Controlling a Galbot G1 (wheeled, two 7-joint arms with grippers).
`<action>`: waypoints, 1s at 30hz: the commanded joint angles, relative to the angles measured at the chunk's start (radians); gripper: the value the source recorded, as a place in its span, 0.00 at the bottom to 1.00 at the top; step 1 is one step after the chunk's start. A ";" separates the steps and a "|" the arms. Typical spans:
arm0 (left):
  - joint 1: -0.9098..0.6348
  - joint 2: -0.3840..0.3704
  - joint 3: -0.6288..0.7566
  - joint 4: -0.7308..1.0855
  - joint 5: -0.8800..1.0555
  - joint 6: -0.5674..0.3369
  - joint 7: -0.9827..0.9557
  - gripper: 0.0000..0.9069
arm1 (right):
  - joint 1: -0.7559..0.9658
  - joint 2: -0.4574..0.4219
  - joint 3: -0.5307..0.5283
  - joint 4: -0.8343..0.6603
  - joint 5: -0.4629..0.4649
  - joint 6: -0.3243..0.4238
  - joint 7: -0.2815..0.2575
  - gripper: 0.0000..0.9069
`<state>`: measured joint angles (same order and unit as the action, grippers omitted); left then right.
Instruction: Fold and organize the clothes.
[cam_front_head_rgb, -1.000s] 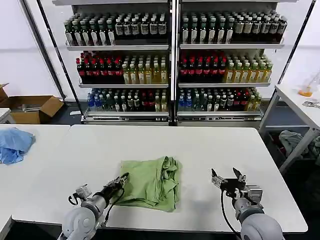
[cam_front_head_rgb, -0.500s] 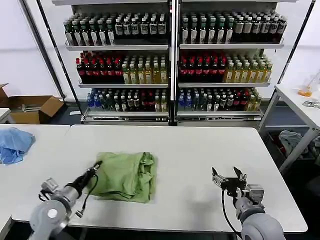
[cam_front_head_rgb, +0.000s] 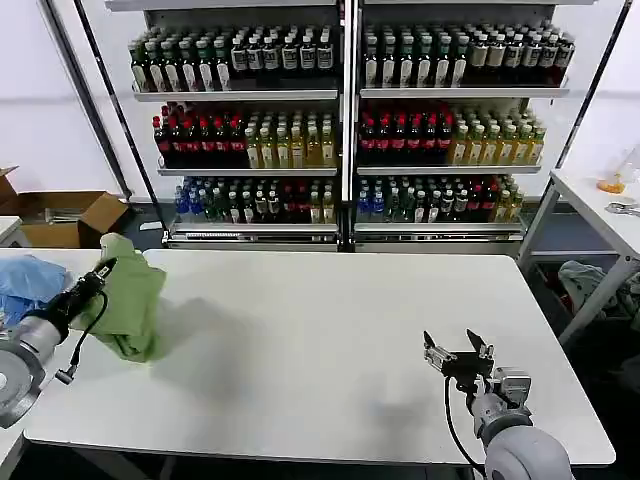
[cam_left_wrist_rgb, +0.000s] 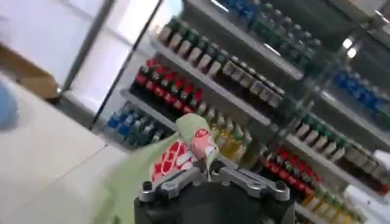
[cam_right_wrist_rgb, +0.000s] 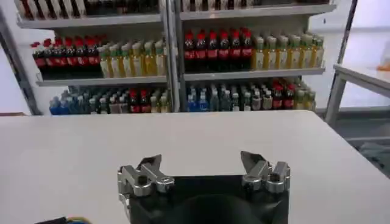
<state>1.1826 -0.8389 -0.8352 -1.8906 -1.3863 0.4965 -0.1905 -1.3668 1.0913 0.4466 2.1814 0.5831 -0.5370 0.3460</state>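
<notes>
Now left gripper (cam_front_head_rgb: 103, 268) at far left counter (cam_front_head_rgb: 330, 340) edge, fingers pinching folded green shirt (cam_front_head_rgb: 130, 300), bundle hanging clear, likely for stacking aside. Right gripper (cam_front_head_rgb: 456, 353) idle near right, fingers spread, empty.

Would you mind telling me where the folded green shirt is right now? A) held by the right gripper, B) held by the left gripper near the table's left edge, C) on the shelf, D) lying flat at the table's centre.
B: the left gripper is shut on the green shirt, holding it up by the table's left edge, while the right gripper sits open and empty.
</notes>
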 joint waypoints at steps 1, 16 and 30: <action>-0.031 -0.039 0.566 0.001 0.799 0.040 0.061 0.02 | -0.012 -0.004 0.001 0.012 -0.006 0.002 -0.001 1.00; -0.310 -0.350 0.962 0.130 0.765 0.080 -0.075 0.02 | -0.007 -0.020 0.017 0.030 0.002 0.002 -0.003 1.00; -0.511 -0.645 1.031 0.401 0.710 -0.108 -0.137 1.00 | 0.018 -0.054 0.021 0.022 0.014 0.002 -0.013 1.00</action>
<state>0.8361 -1.2451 0.0618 -1.6965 -0.7006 0.5210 -0.2874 -1.3543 1.0465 0.4691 2.2063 0.5949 -0.5347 0.3360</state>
